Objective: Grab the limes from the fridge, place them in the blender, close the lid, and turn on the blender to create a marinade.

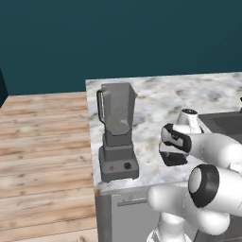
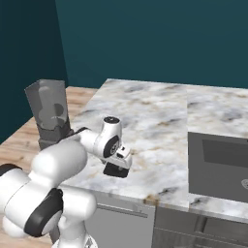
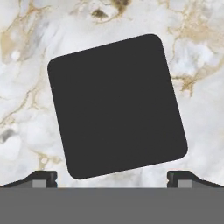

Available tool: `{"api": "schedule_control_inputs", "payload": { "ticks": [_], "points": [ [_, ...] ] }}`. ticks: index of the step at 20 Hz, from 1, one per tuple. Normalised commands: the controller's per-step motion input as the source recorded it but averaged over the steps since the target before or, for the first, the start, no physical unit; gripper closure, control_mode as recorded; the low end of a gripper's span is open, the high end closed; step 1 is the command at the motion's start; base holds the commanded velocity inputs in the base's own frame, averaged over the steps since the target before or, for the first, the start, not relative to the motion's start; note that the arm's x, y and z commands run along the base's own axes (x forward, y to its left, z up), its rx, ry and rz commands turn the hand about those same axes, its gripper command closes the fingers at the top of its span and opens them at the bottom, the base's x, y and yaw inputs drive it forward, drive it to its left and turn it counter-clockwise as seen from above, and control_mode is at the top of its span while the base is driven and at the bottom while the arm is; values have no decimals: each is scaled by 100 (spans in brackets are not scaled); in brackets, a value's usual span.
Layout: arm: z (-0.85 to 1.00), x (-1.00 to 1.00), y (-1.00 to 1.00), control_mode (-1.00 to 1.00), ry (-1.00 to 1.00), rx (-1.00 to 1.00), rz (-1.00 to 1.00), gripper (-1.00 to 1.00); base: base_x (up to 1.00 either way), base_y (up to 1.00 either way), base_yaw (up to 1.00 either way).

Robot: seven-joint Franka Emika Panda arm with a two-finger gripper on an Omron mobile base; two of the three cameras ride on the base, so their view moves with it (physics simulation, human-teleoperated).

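While the hand [image 3: 112,179] hovers open, one lid [image 3: 116,106] lies flat below; one blender [image 1: 116,133] stands nearby.

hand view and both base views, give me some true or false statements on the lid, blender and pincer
1. The lid lies flat on the marble counter. True.
2. The pincer is shut on the lid. False: its fingertips stand wide apart, open, above the lid.
3. The blender stands near the counter's left front corner. True.
4. The lid sits on the blender jar. False: the jar's rim is open, and the lid is on the counter under the pincer.
5. The blender base has a red button and a black knob on its front. True.
6. The blender lies tipped on its side. False: it stands upright.
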Motion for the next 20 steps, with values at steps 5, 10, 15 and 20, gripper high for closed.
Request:
{"api": "schedule_control_inputs", "payload": {
  "ticks": [5,10,15,20],
  "points": [
    [-46,34,-5,-100,0,0,0,-100,0,0,0],
    [-22,29,-4,-100,0,0,0,-100,0,0,0],
    [-5,12,-4,-100,0,0,0,-100,0,0,0],
    [-24,2,0,-100,0,0,0,-100,0,0,0]
  ]
}}
